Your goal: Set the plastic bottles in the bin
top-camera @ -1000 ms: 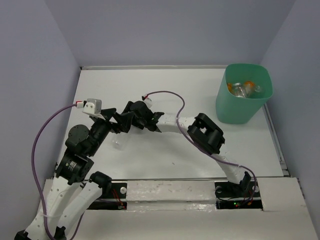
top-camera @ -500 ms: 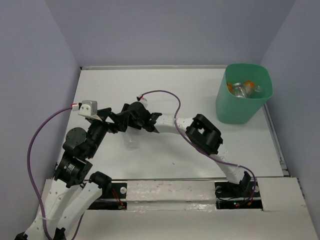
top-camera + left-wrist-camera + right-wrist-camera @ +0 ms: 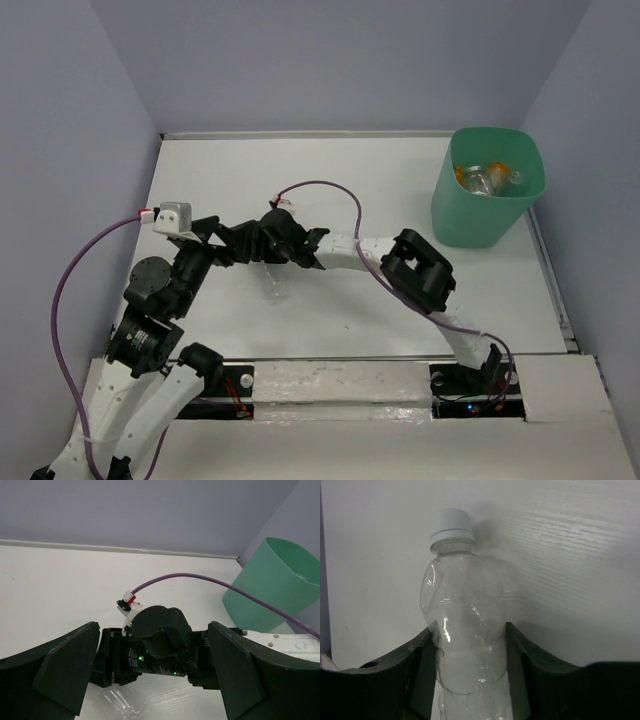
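Observation:
A clear plastic bottle (image 3: 462, 592) with a white cap lies on the white table, and my right gripper (image 3: 468, 632) is shut on its body, both fingers pressed against its sides. From above, this bottle (image 3: 268, 284) shows just below the right gripper (image 3: 266, 264), left of the table's middle. My left gripper (image 3: 154, 628) stands open and holds nothing; it faces the right arm's wrist, with the bottle (image 3: 117, 702) low between its fingers. The mint-green bin (image 3: 487, 218) stands at the back right, with orange bottles (image 3: 461, 175) and a clear bottle (image 3: 484, 181) inside.
A purple cable (image 3: 340, 190) loops over the right arm, and another (image 3: 75, 270) hangs off the left arm. Grey walls close in the table on the left, back and right. The bin (image 3: 280, 580) is far to the right in the left wrist view.
The right gripper has gone from open to shut on the clear bottle, which shifted a little to the right on the table. The left gripper drew back slightly leftward and stayed open.

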Robot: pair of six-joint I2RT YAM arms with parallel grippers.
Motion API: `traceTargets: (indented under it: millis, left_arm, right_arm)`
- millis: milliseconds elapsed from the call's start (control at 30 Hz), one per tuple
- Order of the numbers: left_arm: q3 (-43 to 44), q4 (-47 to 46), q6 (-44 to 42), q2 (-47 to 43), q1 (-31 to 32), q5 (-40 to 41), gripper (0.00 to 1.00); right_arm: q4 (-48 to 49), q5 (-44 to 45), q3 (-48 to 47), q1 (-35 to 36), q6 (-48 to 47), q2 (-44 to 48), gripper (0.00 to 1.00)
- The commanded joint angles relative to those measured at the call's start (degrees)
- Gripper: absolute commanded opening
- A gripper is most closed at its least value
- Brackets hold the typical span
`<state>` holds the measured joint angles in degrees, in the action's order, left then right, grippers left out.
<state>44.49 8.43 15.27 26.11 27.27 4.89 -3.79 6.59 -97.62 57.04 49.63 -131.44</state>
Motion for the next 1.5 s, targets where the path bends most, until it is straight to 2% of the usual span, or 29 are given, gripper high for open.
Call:
traceTargets:
  millis: [0, 100, 200, 300, 333, 400, 500, 533, 567, 633, 667, 900, 1167, 1300, 1333, 1467]
  left_arm:
    - [-0.19, -1.57, -1.12, -0.71, -0.46, 1.27, 0.99]
    - [-0.19, -2.18, -1.73, -0.8, -0.64, 1.53, 0.99]
    - [-0.28, -2.19, -1.73, -0.71, -0.64, 1.53, 0.99]
    - [-0.46, -2.27, -1.56, -0.71, -0.64, 0.74, 0.99]
    - [-0.54, -2.45, -1.56, -0.79, -0.64, 0.04, 0.99]
    - [-0.63, -2.54, -1.03, -0.8, -0.64, -0.75, 0.99]
    - [-0.72, -2.62, -1.03, -0.8, -0.55, -1.98, 0.99]
    - [-0.72, -2.71, -1.03, -0.8, -0.46, -2.25, 0.99]
    - [-0.81, -2.8, -1.03, -0.88, -0.46, -3.12, 0.99]
    - [-1.07, -3.15, -0.94, -0.88, -0.02, -4.09, 0.99]
    - [-1.07, -3.5, -1.03, -0.8, 0.15, -4.62, 0.99]
    - [-1.16, -3.24, -1.64, -1.06, 1.47, -4.62, 0.99]
    - [-1.07, -2.89, -1.73, -1.85, 1.91, -4.27, 0.99]
    - [-1.07, -2.8, -1.82, -1.94, 2.26, -3.74, 0.99]
    - [-0.98, -2.71, -1.82, -2.11, 2.44, -3.57, 0.99]
    - [-0.98, -2.63, -1.91, -1.94, 2.62, -3.39, 0.99]
  right_arm:
    - [-5.17, 2.72, 3.22, 0.71, -5.5, 5.65, 0.38]
    - [-3.15, 6.23, 6.91, 0.71, -9.36, 11.71, 0.33]
    - [-0.52, 7.47, 12.09, -0.69, -11.56, 19.7, 0.32]
    - [1.15, 9.13, 18.16, -3.06, -15.07, 30.51, 0.32]
    - [1.16, 11.93, 19.48, -5.25, -17.7, 36.98, 0.32]
    - [1.16, 15.28, 22.99, -8.15, -20.96, 43.86, 0.32]
    - [1.16, 18.19, 24.93, -18.16, -26.06, 56.14, 0.3]
    - [1.24, 18.46, 24.85, -21.23, -28.16, 58.38, 0.29]
    - [1.85, 20.11, 24.85, -27.18, -29.49, 60.14, 0.28]
    - [2.91, 21.88, 24.5, -32.84, -31.69, 63.39, 0.26]
    - [5.7, 22.5, 24.24, -38.0, -33.26, 63.93, 0.26]
    - [19.24, 24.61, 26.6, -53.85, -36.0, 60.87, 0.26]
    - [34.97, 25.85, 33.01, -55.19, -39.34, 56.2, 0.3]
    - [36.67, 25.14, 37.15, -55.19, -38.2, 56.9, 0.42]
    - [36.23, 24.36, 38.46, -55.19, -37.16, 57.69, 0.6]
    - [32.38, 23.47, 39.53, -55.19, -34.52, 61.47, 0.99]
